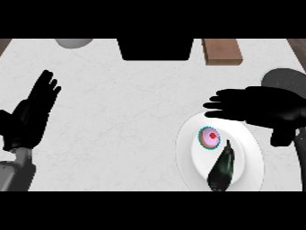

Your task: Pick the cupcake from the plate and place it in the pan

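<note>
I see the wide pale marbled counter top [115, 121] first, and on it, at my right, the dark round pan [289, 83], partly hidden behind my right hand [264, 108]. Just beside the pan stands the white round plate [248, 148]. My left hand [32, 112] rests open near the left edge, fingers straight and up, holding nothing. The right hand hovers above the far rim of the plate, fingers stretched toward the left, relaxed and released, grasping nothing.

On the plate lies a long dark eggplant [223, 167], and touching or just beside its upper end sits the small cupcake with pink frosting, a red dot on top and a teal paper rim [209, 137]. The cupcake is upright; it is round from above, so I see no long axis, and its top faces up to the camera.

I think the risk is the eggplant: if I close my fingers from that side, they can push it or tip the cupcake.
</note>
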